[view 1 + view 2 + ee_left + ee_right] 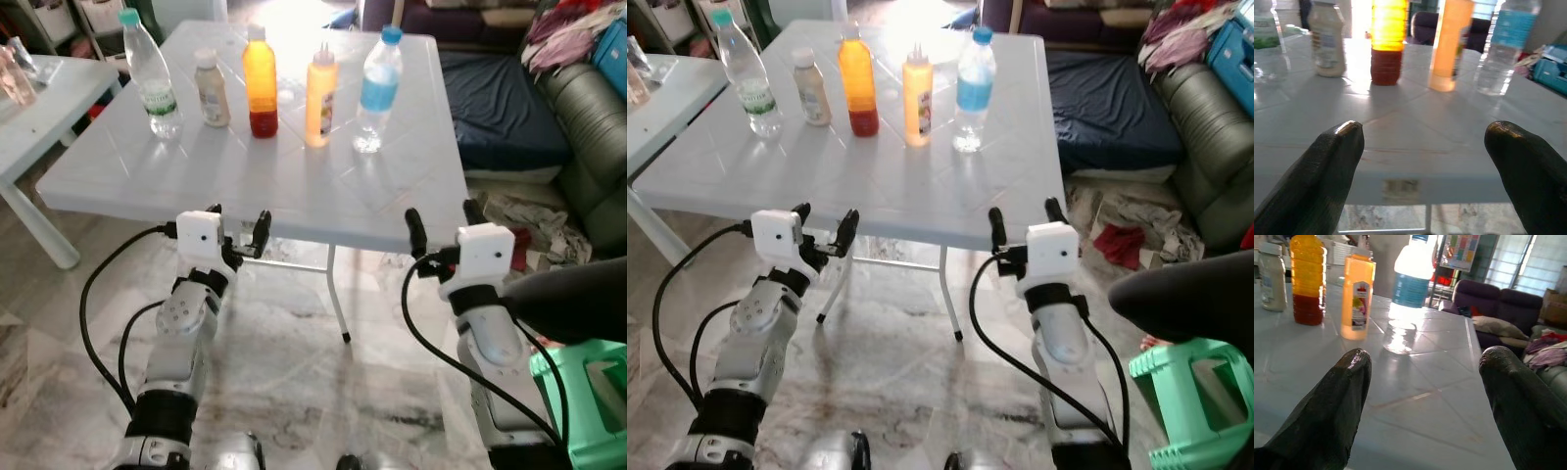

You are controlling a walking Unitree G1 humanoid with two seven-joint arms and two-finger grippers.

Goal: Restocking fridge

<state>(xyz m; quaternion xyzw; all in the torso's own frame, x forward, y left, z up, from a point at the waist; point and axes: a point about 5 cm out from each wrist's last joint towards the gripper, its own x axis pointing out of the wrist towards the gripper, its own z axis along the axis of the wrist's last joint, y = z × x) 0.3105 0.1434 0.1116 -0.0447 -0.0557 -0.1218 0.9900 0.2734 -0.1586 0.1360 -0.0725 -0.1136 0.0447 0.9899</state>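
Several bottles stand in a row at the far side of a white folding table (294,186): a clear water bottle with a teal cap (150,76), a small cream bottle (211,89), an orange-and-red drink bottle (260,83), a yellow squeeze bottle (320,97) and a blue-labelled water bottle (377,90). My left gripper (238,231) is open at the table's near edge, in line with the orange-and-red bottle (1386,41). My right gripper (443,223) is open at the near right edge, nothing between its fingers, facing the blue-labelled bottle (1410,293).
A second white table (39,108) stands to the left. A dark mattress (500,108) and a grey-green sofa (588,127) piled with clothes lie right, with rags on the floor. A green plastic stool (583,401) sits by my right arm. The floor is marble tile.
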